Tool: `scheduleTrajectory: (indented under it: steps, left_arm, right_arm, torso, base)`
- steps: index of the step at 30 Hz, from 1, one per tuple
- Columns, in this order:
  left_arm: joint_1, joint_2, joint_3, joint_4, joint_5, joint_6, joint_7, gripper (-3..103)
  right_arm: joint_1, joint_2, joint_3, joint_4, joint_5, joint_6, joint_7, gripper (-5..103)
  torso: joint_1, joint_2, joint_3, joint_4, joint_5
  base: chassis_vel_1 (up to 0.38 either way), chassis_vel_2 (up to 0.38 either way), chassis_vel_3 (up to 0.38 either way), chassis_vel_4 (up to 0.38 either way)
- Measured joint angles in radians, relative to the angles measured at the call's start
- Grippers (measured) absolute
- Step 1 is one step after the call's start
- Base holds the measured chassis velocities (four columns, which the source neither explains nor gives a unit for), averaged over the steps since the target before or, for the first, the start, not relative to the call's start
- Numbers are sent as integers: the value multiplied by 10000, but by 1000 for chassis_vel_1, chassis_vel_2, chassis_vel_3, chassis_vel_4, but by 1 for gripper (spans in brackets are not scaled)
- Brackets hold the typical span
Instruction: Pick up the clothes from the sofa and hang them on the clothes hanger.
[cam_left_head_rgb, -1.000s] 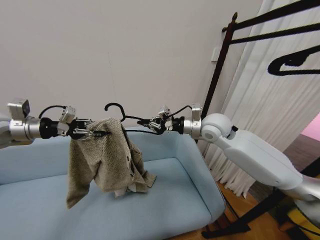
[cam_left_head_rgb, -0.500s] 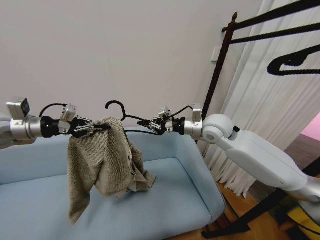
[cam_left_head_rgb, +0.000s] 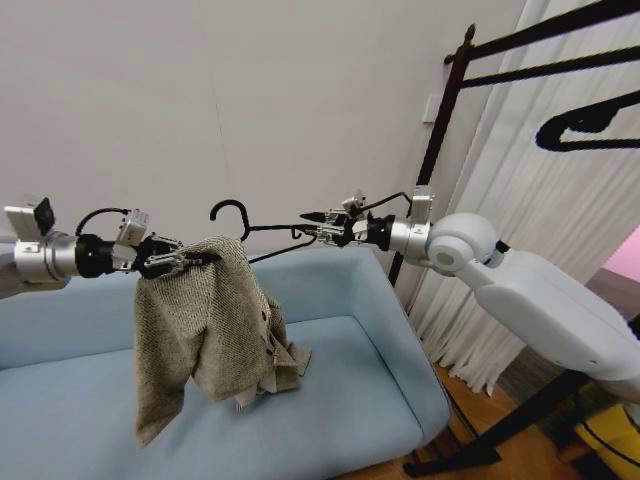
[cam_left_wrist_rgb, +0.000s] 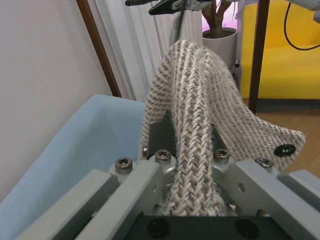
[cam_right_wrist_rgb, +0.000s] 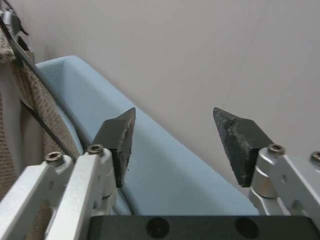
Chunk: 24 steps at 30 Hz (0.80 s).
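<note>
A beige knit cardigan (cam_left_head_rgb: 205, 320) hangs on a black hanger (cam_left_head_rgb: 262, 232) above the light blue sofa (cam_left_head_rgb: 340, 400). My left gripper (cam_left_head_rgb: 178, 258) is shut on the cardigan's shoulder; in the left wrist view the knit (cam_left_wrist_rgb: 192, 90) is bunched between the fingers of that gripper (cam_left_wrist_rgb: 189, 150). My right gripper (cam_left_head_rgb: 318, 222) stands open at the hanger's right end, with nothing between its fingers (cam_right_wrist_rgb: 120, 140). The right wrist view has the hanger's wire (cam_right_wrist_rgb: 30, 62) and the cardigan (cam_right_wrist_rgb: 37, 105) off to one side of the right gripper (cam_right_wrist_rgb: 175, 135).
A dark clothes rack (cam_left_head_rgb: 445, 110) stands to the right of the sofa, with another black hanger (cam_left_head_rgb: 590, 115) on its upper bar. White curtains (cam_left_head_rgb: 500, 230) hang behind it. A plain wall lies behind the sofa. A yellow seat (cam_left_wrist_rgb: 295, 60) shows in the left wrist view.
My right gripper has opened, let go of the hanger's right end and drawn back to the right and slightly up. The left gripper still holds the cardigan.
</note>
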Motion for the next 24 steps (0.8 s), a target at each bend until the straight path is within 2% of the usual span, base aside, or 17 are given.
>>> scheduleTrajectory:
  steps: [1, 3, 7, 9, 12, 13, 14, 16, 17, 19, 20, 21, 23, 24]
  left_arm:
    - [-23, -86, 0, 21, 14, -12, 24, 5]
    - [-38, -130, 0, 31, 24, -16, 34, 5]
    - [-115, -279, -13, 104, 29, -65, 49, 5]
    - [-150, -323, -42, 150, 20, -90, 45, 5]
    - [-244, -424, -116, 241, -92, -140, -3, 5]
    - [-279, -468, -146, 283, -155, -177, -37, 5]
    - [-279, -468, -146, 283, -155, -177, -37, 5]
    - [-357, -554, -202, 332, -260, -222, -143, 5]
    - [-410, -615, -244, 352, -356, -264, -230, 5]
    - [-505, -712, -322, 369, -556, -400, -359, 5]
    - [-505, -712, -322, 369, -556, -400, -359, 5]
    - [-526, -720, -333, 374, -597, -430, -387, 5]
    - [-626, -737, -362, 407, -863, -629, -529, 5]
    - [-634, -727, -362, 417, -968, -705, -600, 5]
  right_arm:
    - [-133, -187, 99, -69, 92, -7, -4, 58]
    - [-232, -300, 138, -98, 139, -10, -6, 58]
    - [-1046, -700, 331, -48, 212, -22, -13, 80]
    - [-1316, -734, 380, -65, 197, -22, -7, 80]
    - [-2213, -560, 718, -111, 153, -65, 339, 96]
    - [-2500, -409, 824, -79, 155, -137, 654, 99]
    - [-2500, -409, 824, -79, 155, -137, 654, 99]
    - [-2919, -105, 913, 90, 177, -285, 1321, 100]
    - [-3217, 144, 939, 278, 217, -373, 1942, 100]
    - [-3745, 767, 900, 837, 407, -822, 3666, 100]
    - [-3745, 767, 900, 837, 407, -822, 3666, 100]
    - [-3833, 900, 844, 942, 487, -886, 4038, 100]
    - [-4253, 1526, 471, 1366, 803, -1080, 5387, 100]
    - [-4418, 1766, 334, 1450, 815, -1115, 5629, 100]
  torso:
    - [0, 0, 0, 0, -1]
    - [0, 0, 1, 0, -1]
    - [0, 0, 0, -1, 0]
    - [0, 1, 0, -2, 0]
    - [1, 0, 0, -1, 0]
    - [0, 0, 0, -2, 0]
    - [0, 0, 0, -2, 0]
    - [1, 0, 1, -1, 0]
    - [1, 0, 1, 0, -1]
    - [1, 0, 1, 2, -2]
    - [1, 0, 1, 2, -2]
    - [1, 1, 1, 2, -4]
    - [0, 0, 0, 3, -4]
    - [0, 1, 0, 3, -3]
  base:
    - [0, 0, 0, 0]
    - [0, 0, 0, 0]
    - [0, 0, 0, 0]
    - [0, 0, 0, 0]
    - [0, 0, 0, 0]
    - [0, 0, 0, 0]
    - [0, 0, 0, 0]
    - [0, 0, 0, 0]
    - [0, 0, 0, 0]
    - [0, 0, 0, 0]
    - [0, 0, 0, 0]
    - [0, 0, 0, 0]
    - [0, 0, 0, 0]
    - [0, 0, 0, 0]
